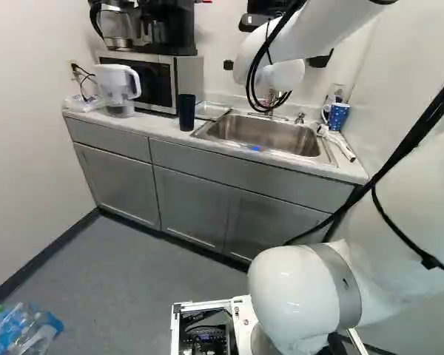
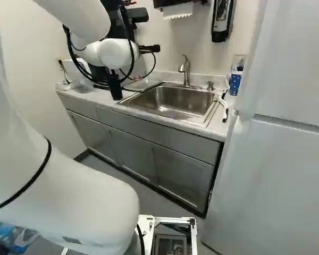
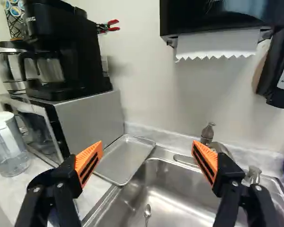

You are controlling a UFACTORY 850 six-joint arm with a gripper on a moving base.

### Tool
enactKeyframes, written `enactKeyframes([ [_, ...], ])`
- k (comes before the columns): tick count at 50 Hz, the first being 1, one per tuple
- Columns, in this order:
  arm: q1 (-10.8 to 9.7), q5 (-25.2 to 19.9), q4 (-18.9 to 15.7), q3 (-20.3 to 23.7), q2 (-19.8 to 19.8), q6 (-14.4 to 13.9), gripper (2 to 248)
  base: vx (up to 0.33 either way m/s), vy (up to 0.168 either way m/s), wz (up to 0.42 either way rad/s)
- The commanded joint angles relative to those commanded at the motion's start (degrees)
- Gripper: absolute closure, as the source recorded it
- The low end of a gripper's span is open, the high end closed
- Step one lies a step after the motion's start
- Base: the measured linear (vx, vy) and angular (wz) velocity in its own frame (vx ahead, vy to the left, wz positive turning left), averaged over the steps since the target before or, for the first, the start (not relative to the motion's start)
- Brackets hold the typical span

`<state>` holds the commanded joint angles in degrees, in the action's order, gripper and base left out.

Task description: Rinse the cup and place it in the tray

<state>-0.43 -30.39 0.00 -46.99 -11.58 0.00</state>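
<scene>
1. While its two fingers stand wide apart, the tool (image 3: 146, 153) grips nothing.
2. Outside the finger nearer the microwave (image 3: 92, 118), partly hidden by it, the dark cup (image 1: 186, 112) stands upright on the tabletop (image 1: 154, 126); reaching it likely calls for a sideways shift.
3. Behind it lies the tray (image 3: 125, 158), beside the sink (image 3: 170, 201).

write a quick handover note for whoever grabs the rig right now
Gripper: open, holding nothing.
Dark cup, likely the task's: standing on the counter, left of the sink in the left base view.
Metal tray: beside the sink, nothing in it.
Done: no placing yet; can't tell whether the cup is rinsed.
Left: grasp cup, rinse it unless confirmed done, set it in the tray.
</scene>
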Motion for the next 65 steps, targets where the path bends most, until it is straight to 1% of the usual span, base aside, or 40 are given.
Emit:
enactKeyframes([
  [26,0.0,0.0,0.0,0.0,0.0,0.0,3,0.095,0.0,-0.009],
  [44,-0.03,0.0,0.0,-0.17,0.19,0.0,3,-0.001,0.0,0.001],
  [51,-0.31,0.0,0.0,-1.08,1.2,0.0,3,0.0,0.0,0.0],
  [65,-1.58,0.01,0.34,-4.49,4.9,0.0,3,0.0,0.0,0.0],
])
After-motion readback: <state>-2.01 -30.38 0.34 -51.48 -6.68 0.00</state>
